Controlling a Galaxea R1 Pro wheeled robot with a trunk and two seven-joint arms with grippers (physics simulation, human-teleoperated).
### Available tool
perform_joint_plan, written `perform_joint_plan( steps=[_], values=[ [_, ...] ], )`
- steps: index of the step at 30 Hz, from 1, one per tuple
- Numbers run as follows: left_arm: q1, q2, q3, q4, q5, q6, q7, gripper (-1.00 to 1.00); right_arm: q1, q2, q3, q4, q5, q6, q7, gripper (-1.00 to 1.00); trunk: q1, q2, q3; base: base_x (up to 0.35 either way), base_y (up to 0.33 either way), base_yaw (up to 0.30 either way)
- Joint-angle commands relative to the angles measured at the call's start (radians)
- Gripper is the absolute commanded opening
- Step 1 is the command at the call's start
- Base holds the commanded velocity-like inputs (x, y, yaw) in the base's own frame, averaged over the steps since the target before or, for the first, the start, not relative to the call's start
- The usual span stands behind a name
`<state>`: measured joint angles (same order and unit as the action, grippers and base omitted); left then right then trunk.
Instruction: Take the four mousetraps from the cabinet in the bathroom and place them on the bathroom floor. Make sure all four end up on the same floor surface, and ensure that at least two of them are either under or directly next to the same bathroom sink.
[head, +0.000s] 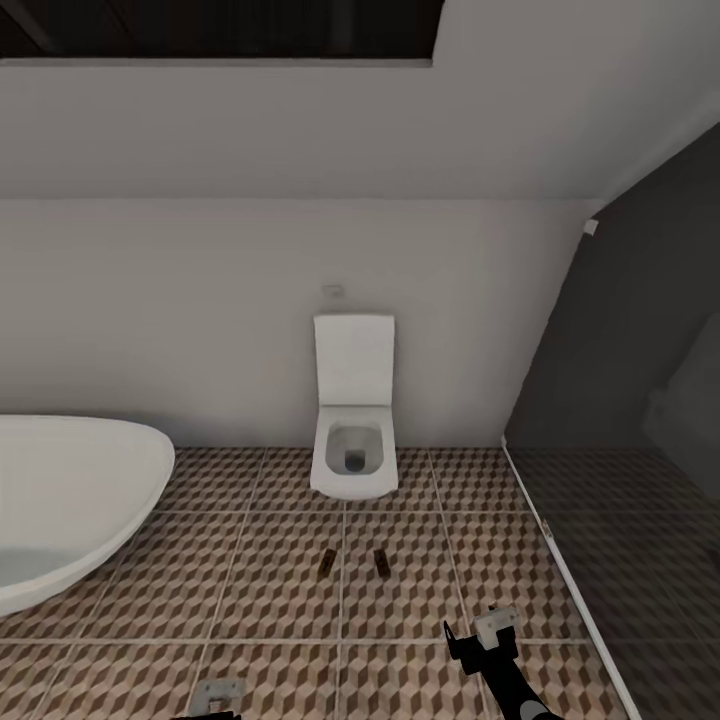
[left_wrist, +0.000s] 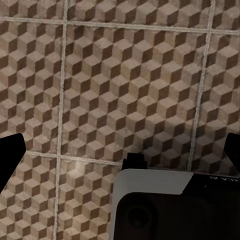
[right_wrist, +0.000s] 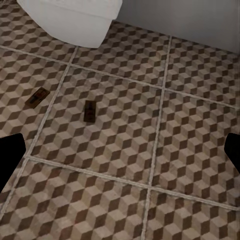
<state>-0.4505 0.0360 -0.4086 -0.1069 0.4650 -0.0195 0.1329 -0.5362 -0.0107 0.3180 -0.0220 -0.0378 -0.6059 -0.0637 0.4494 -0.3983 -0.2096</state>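
Two mousetraps lie flat on the bathroom floor (head: 260, 560) in front of the toilet (head: 353, 420). The left mousetrap (head: 326, 563) and the right mousetrap (head: 381, 562) sit near each other but apart, each inside a tile of the cube pattern, on either side of a grout line. In the right wrist view the same two mousetraps (right_wrist: 89, 111) rest on the tiles near the toilet base (right_wrist: 75, 17).

The bathtub (head: 70, 500) stands at the left; a dark glass partition (head: 620, 400) stands at the right.

The right pincer (head: 480, 640) hovers above the floor, released, fingers spread, grasping nothing. The left pincer (head: 215, 700) is also released, over bare tiles.
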Motion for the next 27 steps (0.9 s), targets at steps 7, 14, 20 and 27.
perform_joint_plan(
  steps=[7, 14, 20, 27],
  values=[
    [-0.001, 0.001, -0.009, 0.000, 0.009, -0.002, 0.004, 1.00, -0.001, 0.000, 0.009, 0.001, -0.004, -0.003, -0.005, 1.00, 0.001, -0.002, 0.010, 0.000, 0.000, 0.000],
    [-0.001, 0.000, -0.009, 0.001, 0.009, -0.002, 0.004, 1.00, -0.001, 0.001, 0.009, 0.000, -0.004, -0.002, -0.005, 1.00, 0.001, -0.002, 0.021, 0.000, 0.000, 0.000],
    [-0.001, -0.001, -0.009, 0.001, 0.009, -0.002, 0.003, 1.00, -0.001, 0.001, 0.009, 0.001, -0.004, -0.002, -0.005, 1.00, 0.001, -0.002, 0.031, 0.000, 0.000, 0.000],
    [-0.001, -0.001, -0.009, 0.002, 0.009, -0.002, 0.003, 1.00, -0.001, 0.002, 0.009, 0.001, -0.004, -0.002, -0.005, 1.00, 0.001, -0.002, 0.042, 0.000, 0.000, 0.000]
  ],
)
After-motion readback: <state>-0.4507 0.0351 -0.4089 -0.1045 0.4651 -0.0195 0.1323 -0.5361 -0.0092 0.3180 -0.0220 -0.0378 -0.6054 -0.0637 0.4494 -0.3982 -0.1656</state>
